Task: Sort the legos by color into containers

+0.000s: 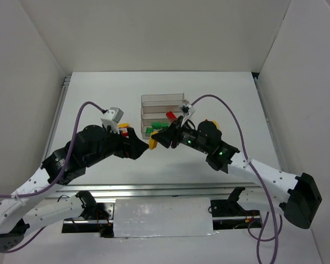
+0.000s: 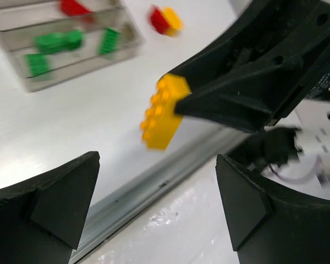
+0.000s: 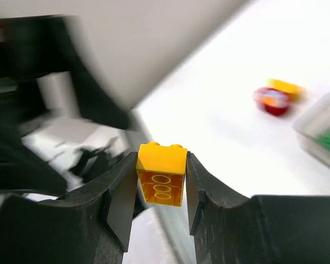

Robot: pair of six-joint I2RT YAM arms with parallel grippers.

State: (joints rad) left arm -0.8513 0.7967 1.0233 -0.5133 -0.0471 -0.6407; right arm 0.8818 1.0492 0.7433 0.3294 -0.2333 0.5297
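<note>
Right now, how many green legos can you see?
4 green legos, all in the clear tray: one at left, two side by side mid-tray, one right of them. Blurred view; more may be hidden.

The yellow studded plastic brick [image 3: 161, 173] is smooth and glossy. The black moulded plastic fingers [image 3: 118, 201] of the right gripper [image 3: 161, 165] clamped on it are matt. The clear rectangular plastic tray [image 1: 163, 98] is transparent and shiny. The white table top [image 1: 99, 104] is smooth and matt. The silver edge rail [image 1: 170, 190] looks like brushed metal.
</note>
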